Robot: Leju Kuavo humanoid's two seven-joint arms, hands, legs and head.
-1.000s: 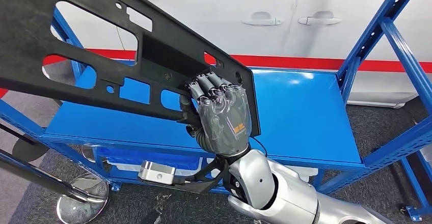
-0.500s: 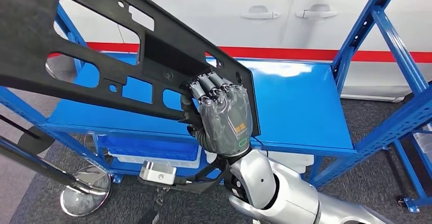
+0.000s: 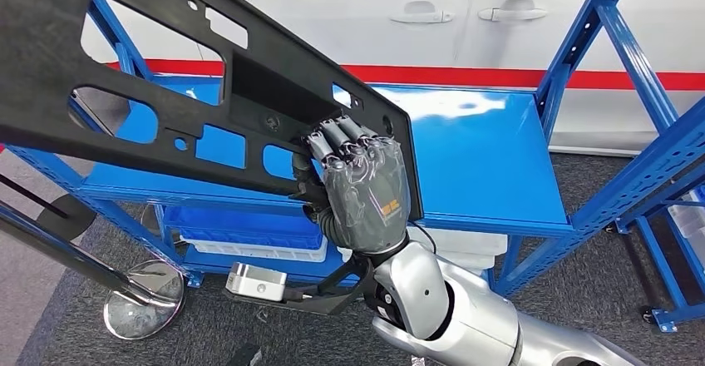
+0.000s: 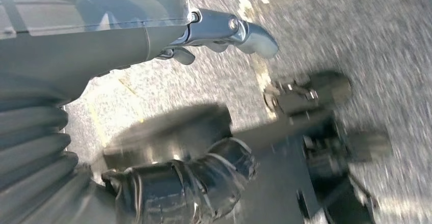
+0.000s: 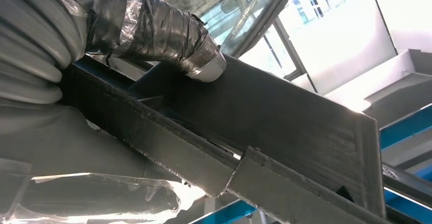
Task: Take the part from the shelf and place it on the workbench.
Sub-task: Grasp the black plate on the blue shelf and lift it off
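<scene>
**Part held high at one end, shelf frame close on both sides**

Part (image 3: 150, 75) is riding above the blue shelf (image 3: 482, 158), a long flat black panel with cut-out windows, stretching away up and to the left of the right hand (image 3: 362, 191). The right hand is gripping it at its near end, fingers wrapped over the edge and the thumb pressing the other face in the right wrist view. The panel is looking stiff and probably fairly light, but with the hold at one end its long free span is likely to lever hard against the hand and swing wide on any turn. A hold nearer the middle, at a window rim, would steady it better.

The left hand (image 4: 178, 183) is hanging toward the floor, its fingers open and holding nothing.

Blue uprights (image 3: 582, 58) are standing just right of the right hand, and a white car (image 3: 432, 25) is sitting beyond the shelf; the free end needs room on the left.
</scene>
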